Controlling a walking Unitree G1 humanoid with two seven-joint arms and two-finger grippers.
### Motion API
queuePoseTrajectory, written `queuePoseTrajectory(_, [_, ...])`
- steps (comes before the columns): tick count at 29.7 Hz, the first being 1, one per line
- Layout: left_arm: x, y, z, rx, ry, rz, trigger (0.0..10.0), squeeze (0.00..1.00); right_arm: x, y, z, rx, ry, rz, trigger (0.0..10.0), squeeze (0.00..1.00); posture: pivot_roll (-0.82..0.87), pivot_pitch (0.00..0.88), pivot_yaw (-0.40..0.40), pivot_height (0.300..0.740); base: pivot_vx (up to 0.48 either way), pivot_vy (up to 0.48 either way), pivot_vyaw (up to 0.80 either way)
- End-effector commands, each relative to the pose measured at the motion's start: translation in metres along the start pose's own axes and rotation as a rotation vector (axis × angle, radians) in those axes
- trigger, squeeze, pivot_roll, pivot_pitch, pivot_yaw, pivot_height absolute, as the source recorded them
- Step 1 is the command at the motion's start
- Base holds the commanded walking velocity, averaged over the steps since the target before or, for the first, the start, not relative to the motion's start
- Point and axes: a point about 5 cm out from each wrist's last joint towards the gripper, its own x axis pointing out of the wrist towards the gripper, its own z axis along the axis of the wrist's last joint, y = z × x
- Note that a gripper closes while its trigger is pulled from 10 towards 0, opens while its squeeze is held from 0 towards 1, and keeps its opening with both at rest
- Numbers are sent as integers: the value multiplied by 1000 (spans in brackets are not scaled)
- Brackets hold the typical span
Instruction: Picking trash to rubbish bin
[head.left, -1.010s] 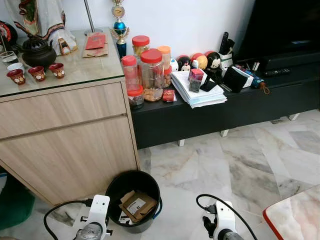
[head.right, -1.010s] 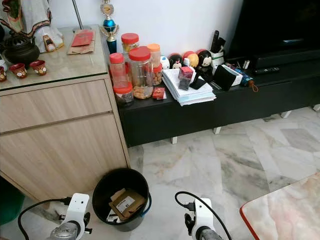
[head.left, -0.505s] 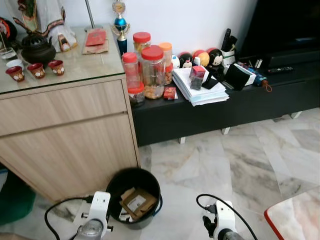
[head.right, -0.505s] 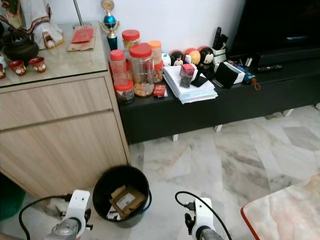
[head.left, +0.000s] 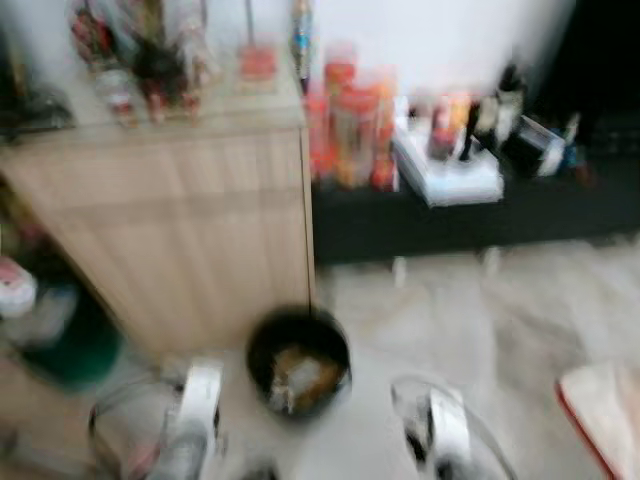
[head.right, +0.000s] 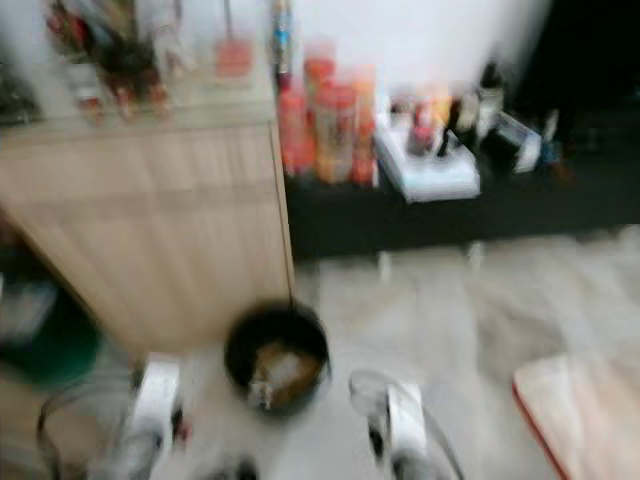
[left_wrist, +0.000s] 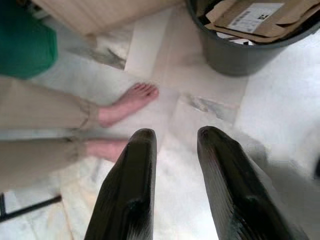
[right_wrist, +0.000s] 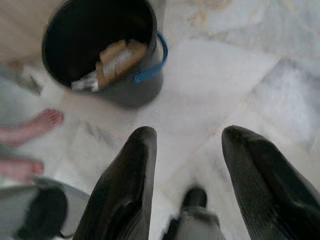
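Fingers of the left gripper (left_wrist: 172, 145) and right gripper (right_wrist: 192, 145) are spread apart, empty, above marble floor (right_wrist: 225, 65). Beyond stands the black rubbish bin (right_wrist: 107, 90) holding cardboard trash (right_wrist: 117, 57), beside a wooden cabinet (head.left: 180, 220).

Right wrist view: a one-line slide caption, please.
Open right gripper hangs over marble floor near a black bin holding cardboard; a person's bare foot nearby.

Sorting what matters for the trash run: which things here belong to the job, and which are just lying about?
Job:
- black rubbish bin
- cardboard trash inside it
- left gripper, open
- right gripper, open

Lying about:
- wooden cabinet
- red-lidded jars
- stack of papers
- a person's bare feet
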Motion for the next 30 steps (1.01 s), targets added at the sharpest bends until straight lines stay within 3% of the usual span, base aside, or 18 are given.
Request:
queuePoseTrajectory(1, [3,5,15,1,-41,12,10000,0,1,4,1,7,0,5,10000,0,37,40,9,740,0,0,0])
queuePoseTrajectory(30, [3,5,15,1,-41,11,10000,0,1,4,1,7,-2,8,10000,0,38,40,8,740,0,0,0])
